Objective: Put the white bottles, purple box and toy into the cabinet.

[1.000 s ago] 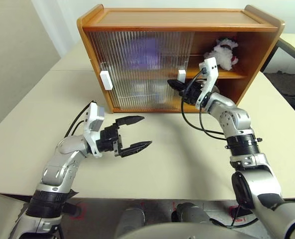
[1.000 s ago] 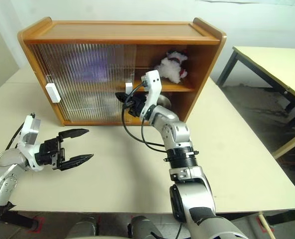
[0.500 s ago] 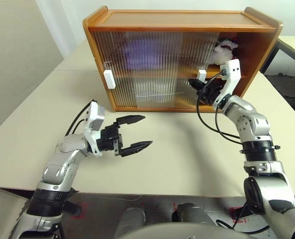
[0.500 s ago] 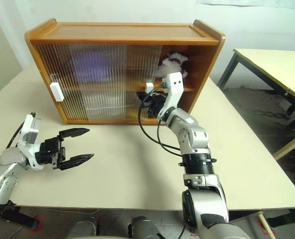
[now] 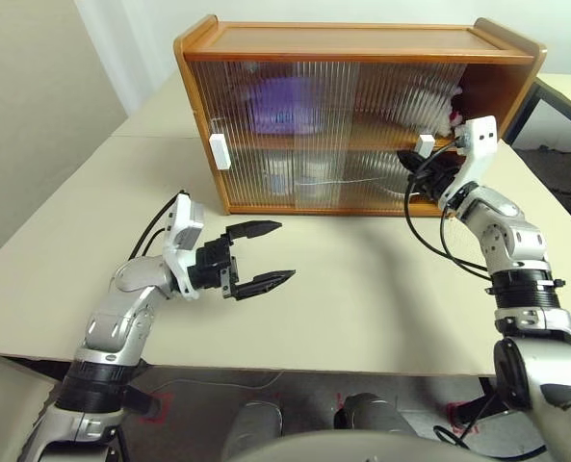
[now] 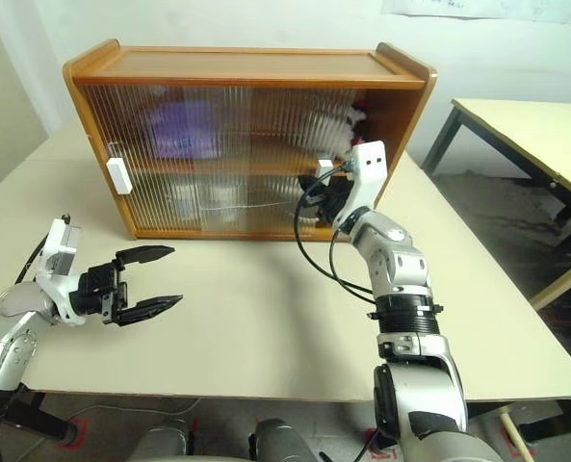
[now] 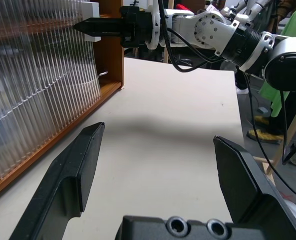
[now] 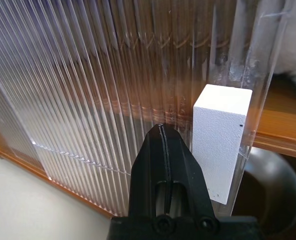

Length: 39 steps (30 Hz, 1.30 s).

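The loading looks finished: the soft lilac-purple box [image 5: 283,104] shows as a blur behind the ribbed translucent sliding doors on the upper shelf of the orange-brown wooden cabinet [image 5: 352,40], the short white plastic bottles [image 5: 277,179] are pale shapes behind the glass on the lower shelf, and the small white plush toy [image 6: 348,128] sits at the upper shelf's right end, partly behind the door's edge.

The step in hand appears to be closing up. The right gripper [image 5: 418,166], its two black fingers pressed together, rests its tip just beside the right door's white rectangular handle [image 8: 221,141] (the shiny metal dish [image 8: 263,187] shows in the gap beyond). A narrow strip at the right stays uncovered, so the next move likely calls for pushing that handle toward the cabinet's right wall.

The left gripper [image 5: 258,257] hangs over the cream table [image 5: 343,289] with fingers wide apart, holding nothing.
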{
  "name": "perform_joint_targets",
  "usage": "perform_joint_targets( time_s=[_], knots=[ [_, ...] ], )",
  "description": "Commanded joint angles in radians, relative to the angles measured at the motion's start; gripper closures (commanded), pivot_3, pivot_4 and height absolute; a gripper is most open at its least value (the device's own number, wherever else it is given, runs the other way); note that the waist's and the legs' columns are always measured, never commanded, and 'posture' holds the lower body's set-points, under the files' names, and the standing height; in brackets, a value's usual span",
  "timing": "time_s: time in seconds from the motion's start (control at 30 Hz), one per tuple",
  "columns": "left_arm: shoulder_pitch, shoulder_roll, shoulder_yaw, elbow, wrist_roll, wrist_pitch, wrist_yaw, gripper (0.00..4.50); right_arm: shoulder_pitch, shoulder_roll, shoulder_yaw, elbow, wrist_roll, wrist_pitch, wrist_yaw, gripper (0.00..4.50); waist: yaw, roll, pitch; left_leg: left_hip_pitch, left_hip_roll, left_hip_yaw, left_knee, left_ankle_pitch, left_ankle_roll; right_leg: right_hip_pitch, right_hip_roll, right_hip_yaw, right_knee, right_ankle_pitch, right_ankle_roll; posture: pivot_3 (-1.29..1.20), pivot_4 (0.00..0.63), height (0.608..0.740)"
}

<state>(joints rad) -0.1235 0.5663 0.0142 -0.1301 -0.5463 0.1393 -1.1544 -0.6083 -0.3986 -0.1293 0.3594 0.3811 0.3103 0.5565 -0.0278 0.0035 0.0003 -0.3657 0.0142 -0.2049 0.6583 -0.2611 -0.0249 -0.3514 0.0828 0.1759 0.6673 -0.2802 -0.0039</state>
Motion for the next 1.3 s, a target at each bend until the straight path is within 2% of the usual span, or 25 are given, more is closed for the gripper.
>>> perform_joint_targets(
  time_s=[0.03,0.2,0.53,0.57,0.63,0.77,1.07,1.3],
  knots=[
    [-0.001,-0.004,-0.012,0.005,0.018,-0.009,-0.001,0.00,-0.009,-0.063,-0.051,0.075,-0.048,-0.031,-0.041,4.48,0.001,0.000,0.000,0.000,-0.002,0.000,0.000,0.000,0.000,0.000,-0.002,0.000,0.000,0.000,0.000,-0.05,0.000,0.740],
    [-0.004,-0.007,-0.012,0.010,0.022,-0.010,-0.003,0.00,-0.006,-0.104,-0.062,0.126,-0.052,-0.069,-0.042,4.48,0.005,0.000,0.000,-0.004,-0.008,-0.002,0.000,-0.002,-0.004,-0.002,-0.011,0.001,-0.001,0.000,0.000,-0.05,0.000,0.740],
    [-0.014,-0.003,-0.012,0.017,0.021,-0.002,-0.011,0.00,-0.004,-0.174,-0.071,0.205,-0.074,-0.148,-0.043,4.48,0.001,0.000,0.000,-0.015,-0.011,0.001,0.002,-0.005,-0.010,-0.010,-0.015,0.003,-0.003,0.001,-0.001,-0.07,0.000,0.740],
    [-0.014,-0.002,-0.012,0.016,0.021,0.000,-0.011,0.00,-0.003,-0.175,-0.071,0.204,-0.078,-0.149,-0.043,4.48,-0.001,0.000,0.000,-0.016,-0.011,0.002,0.001,-0.005,-0.010,-0.010,-0.015,0.003,-0.003,0.003,0.001,-0.07,0.000,0.740],
    [-0.015,-0.003,-0.013,0.015,0.021,0.001,-0.011,0.00,0.001,-0.177,-0.072,0.203,-0.086,-0.152,-0.046,4.48,-0.005,0.000,0.000,-0.016,-0.010,0.003,0.001,-0.001,-0.006,-0.010,-0.015,0.004,-0.003,0.011,0.014,-0.07,0.000,0.740],
    [-0.014,-0.003,-0.014,0.016,0.020,0.002,-0.011,0.00,0.006,-0.182,-0.077,0.197,-0.099,-0.152,-0.053,4.48,-0.006,0.000,0.000,-0.016,-0.007,0.004,0.000,0.003,0.001,-0.012,-0.012,0.003,-0.003,0.011,0.015,-0.07,0.000,0.740],
    [-0.005,0.005,-0.008,0.009,0.015,0.008,-0.012,0.00,0.034,-0.157,-0.085,0.082,-0.013,-0.090,0.055,4.48,-0.008,0.000,0.001,-0.017,-0.007,0.004,-0.002,0.000,-0.004,-0.015,-0.013,0.005,-0.006,0.011,0.014,-0.07,0.000,0.740],
    [0.003,0.010,0.001,0.011,0.012,0.004,-0.011,0.00,0.124,-0.166,-0.094,-0.124,0.130,0.122,0.189,4.48,-0.013,0.001,0.000,-0.016,-0.006,0.018,-0.009,0.002,-0.002,-0.015,-0.006,0.002,-0.006,0.007,0.006,-0.06,0.000,0.740]
  ],
)
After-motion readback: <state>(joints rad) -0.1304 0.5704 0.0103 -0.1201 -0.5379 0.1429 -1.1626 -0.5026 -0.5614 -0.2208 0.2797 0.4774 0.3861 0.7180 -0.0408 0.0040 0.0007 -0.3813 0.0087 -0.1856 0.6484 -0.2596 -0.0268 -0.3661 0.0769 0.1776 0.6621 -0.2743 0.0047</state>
